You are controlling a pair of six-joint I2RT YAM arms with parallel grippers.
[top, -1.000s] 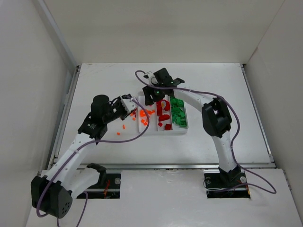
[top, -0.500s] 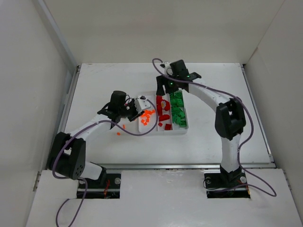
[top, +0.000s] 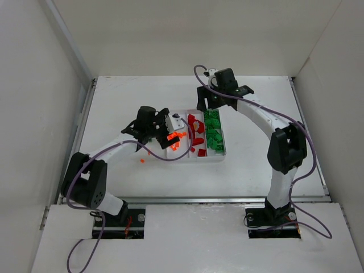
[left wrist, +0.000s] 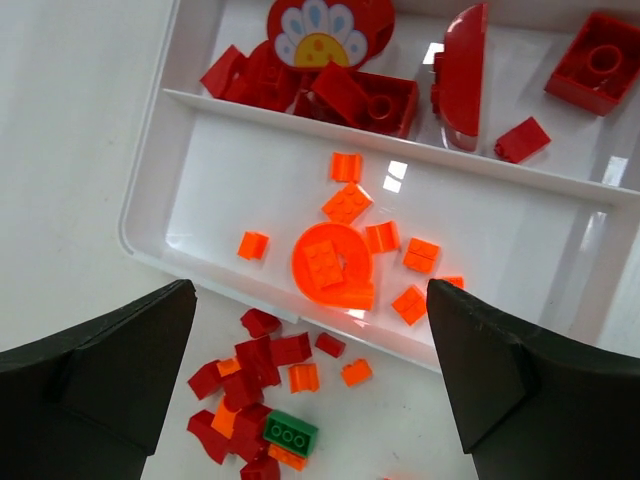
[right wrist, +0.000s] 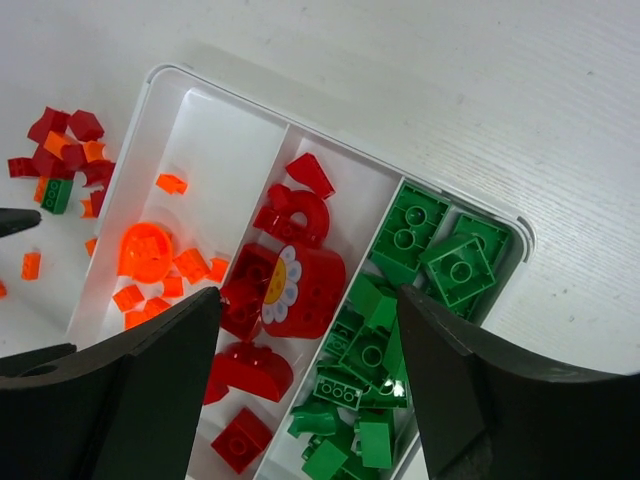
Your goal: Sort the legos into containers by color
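The white tray [top: 196, 160] holds the legos in three containers: orange [top: 176, 139] on the left, dark red [top: 196, 133] in the middle, green [top: 214, 136] on the right. My left gripper [top: 165, 128] hangs open above the tray's left rim [left wrist: 130, 230], with nothing between its fingers. Below it lie a round orange piece [left wrist: 333, 265] inside the tray and a loose pile [left wrist: 255, 380] of red and orange bits with one green brick [left wrist: 290, 433] on the table. My right gripper [top: 207, 105] hovers open over the tray's far end, above the red flower piece [right wrist: 300, 285] and green bricks [right wrist: 440, 250].
A few stray orange bits [top: 142, 161] lie on the table left of the tray, near the left arm. The loose pile [right wrist: 65, 150] sits just outside the tray's far left corner. White side walls close in the table on the left and right.
The left gripper has swung right to the tray's left rim and its jaws have opened wide. The right gripper has drawn back and to the right, jaws spreading wider.
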